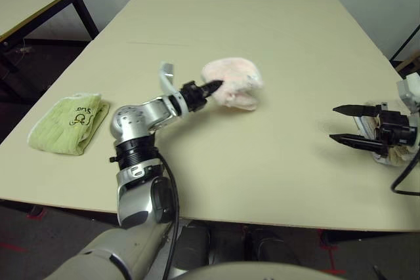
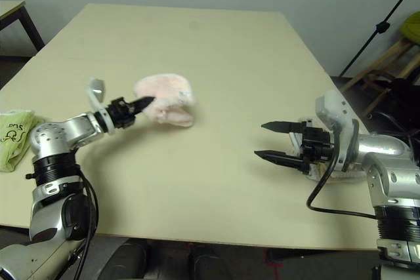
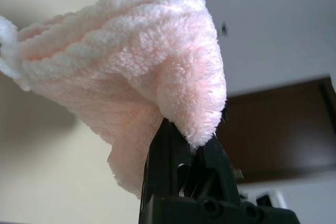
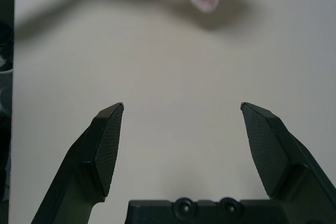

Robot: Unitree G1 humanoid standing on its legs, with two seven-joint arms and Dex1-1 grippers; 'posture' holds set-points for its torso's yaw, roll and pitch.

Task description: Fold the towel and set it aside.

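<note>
1. Your left end effector (image 1: pixel 215 86) sits clamped on the pink towel (image 1: pixel 233 82), which bunches around and just beyond its fingertips, over the middle of the worktop (image 1: pixel 262 37).
2. Your right end effector (image 2: pixel 266 140) hangs with its jaws spread wide and nothing between them, well apart from the towel, near the worktop's right edge.
3. Between the two end effectors you have a broad stretch of bare worktop; more bare surface runs beyond the towel to the far edge.
4. On the outer side of your left arm, a lime-green towel (image 1: pixel 69 121) lies folded close to the worktop's left edge.
5. The pink towel reads as a rounded, fluffy terry bundle, with a white trim showing at one side in the left wrist view (image 3: pixel 10 51).
6. In the head views you cannot tell whether the bundle's underside touches the worktop or hangs clear.
7. The left fingertips (image 3: pixel 168 150) are buried in the cloth.
8. Something pale lies behind your right end effector at the worktop's edge (image 1: pixel 390 152), largely hidden by the wrist.
</note>
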